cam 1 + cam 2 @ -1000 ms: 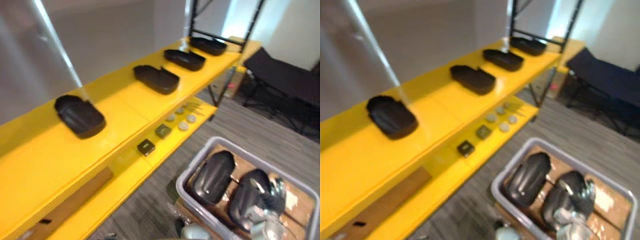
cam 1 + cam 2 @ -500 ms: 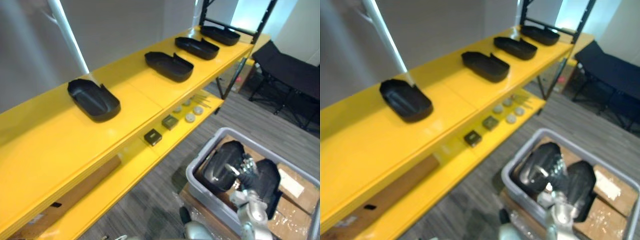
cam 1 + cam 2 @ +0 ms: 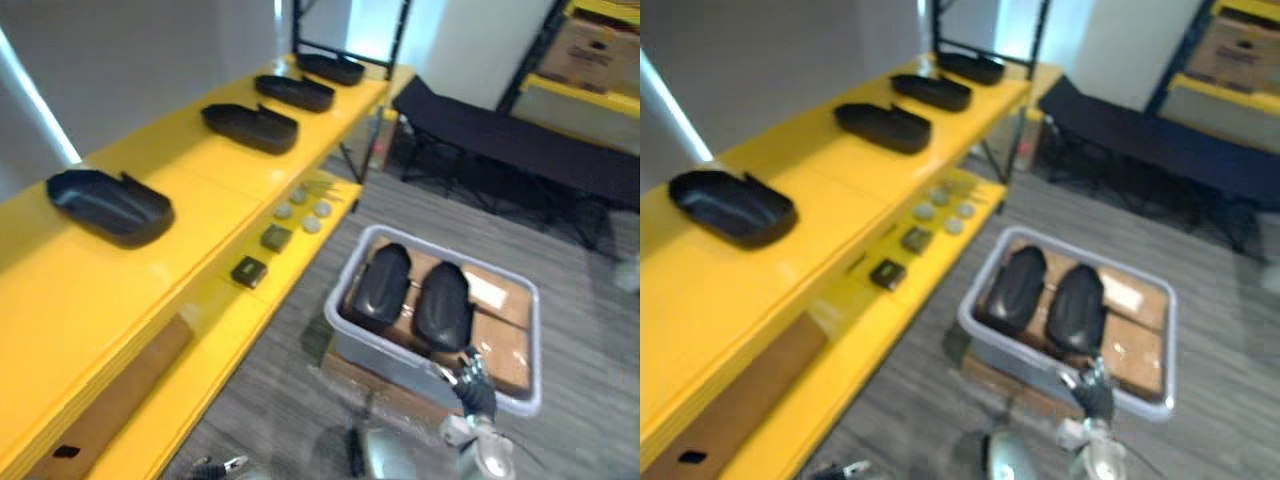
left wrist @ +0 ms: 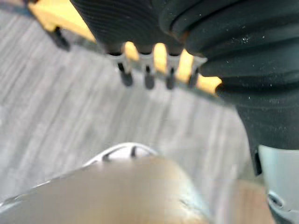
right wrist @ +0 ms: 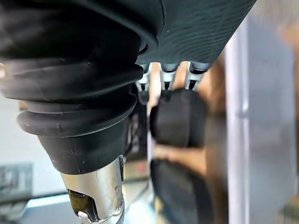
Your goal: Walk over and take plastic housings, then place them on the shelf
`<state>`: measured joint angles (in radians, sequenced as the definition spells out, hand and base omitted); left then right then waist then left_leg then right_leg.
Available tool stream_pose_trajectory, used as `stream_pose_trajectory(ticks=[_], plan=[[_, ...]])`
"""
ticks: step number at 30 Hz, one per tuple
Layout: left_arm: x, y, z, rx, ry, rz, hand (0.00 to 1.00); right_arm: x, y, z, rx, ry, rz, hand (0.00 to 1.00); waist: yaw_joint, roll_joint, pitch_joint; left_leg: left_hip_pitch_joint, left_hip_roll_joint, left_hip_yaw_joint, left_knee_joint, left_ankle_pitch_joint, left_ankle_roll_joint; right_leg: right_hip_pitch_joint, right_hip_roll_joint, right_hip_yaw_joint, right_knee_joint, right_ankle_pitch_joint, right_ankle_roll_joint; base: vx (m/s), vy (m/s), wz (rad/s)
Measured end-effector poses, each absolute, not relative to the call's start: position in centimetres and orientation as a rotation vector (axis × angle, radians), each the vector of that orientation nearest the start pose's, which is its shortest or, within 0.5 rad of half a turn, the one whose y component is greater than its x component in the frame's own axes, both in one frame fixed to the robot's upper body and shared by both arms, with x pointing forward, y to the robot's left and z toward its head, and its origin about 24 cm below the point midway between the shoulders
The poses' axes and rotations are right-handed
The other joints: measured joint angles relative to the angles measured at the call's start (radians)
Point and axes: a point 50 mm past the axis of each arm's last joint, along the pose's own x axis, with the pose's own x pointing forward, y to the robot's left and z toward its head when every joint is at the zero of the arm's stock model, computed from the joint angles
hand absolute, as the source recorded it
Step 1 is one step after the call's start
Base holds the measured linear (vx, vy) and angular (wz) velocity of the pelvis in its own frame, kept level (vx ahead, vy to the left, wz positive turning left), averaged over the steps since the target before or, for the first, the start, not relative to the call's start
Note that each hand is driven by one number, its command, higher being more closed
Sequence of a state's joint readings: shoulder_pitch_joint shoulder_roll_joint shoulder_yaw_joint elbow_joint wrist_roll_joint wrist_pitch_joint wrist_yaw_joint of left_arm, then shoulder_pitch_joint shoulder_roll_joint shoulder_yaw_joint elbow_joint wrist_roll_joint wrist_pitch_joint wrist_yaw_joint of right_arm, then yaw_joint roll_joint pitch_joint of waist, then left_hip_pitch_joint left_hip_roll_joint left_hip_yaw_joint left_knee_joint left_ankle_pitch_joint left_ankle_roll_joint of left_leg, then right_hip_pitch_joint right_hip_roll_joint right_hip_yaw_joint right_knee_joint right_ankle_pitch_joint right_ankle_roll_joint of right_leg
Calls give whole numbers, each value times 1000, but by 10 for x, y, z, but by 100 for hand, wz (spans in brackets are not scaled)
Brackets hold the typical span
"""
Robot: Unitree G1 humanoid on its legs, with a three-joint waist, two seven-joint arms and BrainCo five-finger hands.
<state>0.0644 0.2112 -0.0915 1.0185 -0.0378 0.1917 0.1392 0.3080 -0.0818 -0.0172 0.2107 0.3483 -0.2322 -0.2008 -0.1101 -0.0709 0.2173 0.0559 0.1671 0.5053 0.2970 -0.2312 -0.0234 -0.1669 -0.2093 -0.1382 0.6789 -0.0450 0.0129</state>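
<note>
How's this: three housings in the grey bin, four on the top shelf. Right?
Not quite. The bin holds two housings, not three; the left eye view shows them lying side by side. Four on the top shelf is right.

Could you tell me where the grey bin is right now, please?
In the left eye view the grey bin sits beside the yellow shelf, to its right, with the right hand by its near rim.
</note>
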Motion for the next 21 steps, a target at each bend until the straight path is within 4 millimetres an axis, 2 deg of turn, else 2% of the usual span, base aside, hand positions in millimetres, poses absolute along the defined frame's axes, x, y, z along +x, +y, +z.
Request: stream_pose_trajectory(ticks=[1,2,3,4,5,6,7,8,9,11,12,13,15,16,17,18,21], plan=[[93,233,-156,292,1258,197,0,164,-205,-45,217,273,-412,0,4,-3,1,-7,-7,5,8,0,-1,-9,6,-11,-23,6,8,-166,-145,-138],[97,231,-156,293,1261,187,0,170,-204,-42,220,250,-418,0,16,4,5,-36,-11,-10,-6,8,13,-22,29,-59,-87,19,-4,-229,-78,-137],[93,223,-160,272,1282,168,0,174,-208,-39,208,234,-426,0,35,49,-4,-30,-17,-25,-106,48,25,34,75,-22,-254,4,3,-245,-53,-150],[92,221,-160,267,1284,162,0,175,-208,-39,215,231,-438,0,38,35,-3,-14,-19,15,-133,83,8,38,53,-30,-207,-31,-18,-162,-112,-118],[96,224,-159,275,1272,159,0,173,-206,-42,220,247,-445,0,38,17,-7,-7,-25,51,-132,97,9,64,-4,-37,-128,-74,-12,-81,-158,-103],[93,229,-158,284,1276,165,0,169,-203,-48,217,281,-439,0,44,2,-17,-12,-19,88,-117,103,1,127,-63,-50,-179,-41,11,-55,-196,-87],[93,231,-158,288,1277,170,0,168,-202,-51,218,293,-437,0,45,-15,-30,-25,-10,101,-111,108,-7,156,-61,-43,-245,-31,53,-93,-263,-87],[92,233,-157,291,1278,174,0,169,-200,-50,218,290,-427,0,49,-6,-32,-22,14,124,-133,134,-31,181,-17,-54,-346,-20,84,-128,-289,-83],[89,233,-158,284,1281,176,0,171,-198,-49,221,285,-413,0,48,-4,-35,-18,34,160,-151,160,-42,192,10,-56,-419,-15,92,-137,-293,-78],[89,234,-158,278,1273,184,0,172,-197,-49,214,284,-393,0,52,-3,-34,-24,68,194,-131,173,-53,207,38,-80,-494,-15,92,-116,-246,-74],[88,234,-158,257,1270,206,0,172,-197,-49,201,287,-381,0,68,0,-32,-26,96,211,-96,173,-57,211,57,-91,-529,-14,93,-114,-260,-75],[87,235,-158,249,1271,220,0,172,-196,-50,192,289,-372,0,71,0,-32,-32,106,207,-72,171,-61,218,67,-95,-551,-14,93,-127,-270,-67],[81,233,-159,205,1273,270,0,175,-197,-48,153,286,-337,0,73,21,-27,-64,133,79,-9,151,-70,237,102,-82,-615,6,84,-146,-198,-58],[73,225,-162,151,1278,310,0,179,-202,-46,125,280,-326,0,92,41,-23,-65,124,-51,-19,125,-77,232,125,-36,-643,33,79,-179,-55,-97],[67,218,-164,105,1281,343,0,184,-206,-44,109,275,-324,0,103,59,-26,-53,116,-121,-45,107,-98,218,138,-1,-656,43,79,-231,4,-111],[64,215,-165,86,1279,374,0,188,-208,-43,107,277,-327,0,107,69,-27,-48,110,-131,-62,106,-120,201,139,5,-664,29,72,-198,18,-78],[46,217,-166,29,1304,520,0,182,-216,-53,130,354,-377,0,110,62,-28,-24,68,-139,-108,103,-124,207,112,-26,-692,41,83,-131,22,-31]])
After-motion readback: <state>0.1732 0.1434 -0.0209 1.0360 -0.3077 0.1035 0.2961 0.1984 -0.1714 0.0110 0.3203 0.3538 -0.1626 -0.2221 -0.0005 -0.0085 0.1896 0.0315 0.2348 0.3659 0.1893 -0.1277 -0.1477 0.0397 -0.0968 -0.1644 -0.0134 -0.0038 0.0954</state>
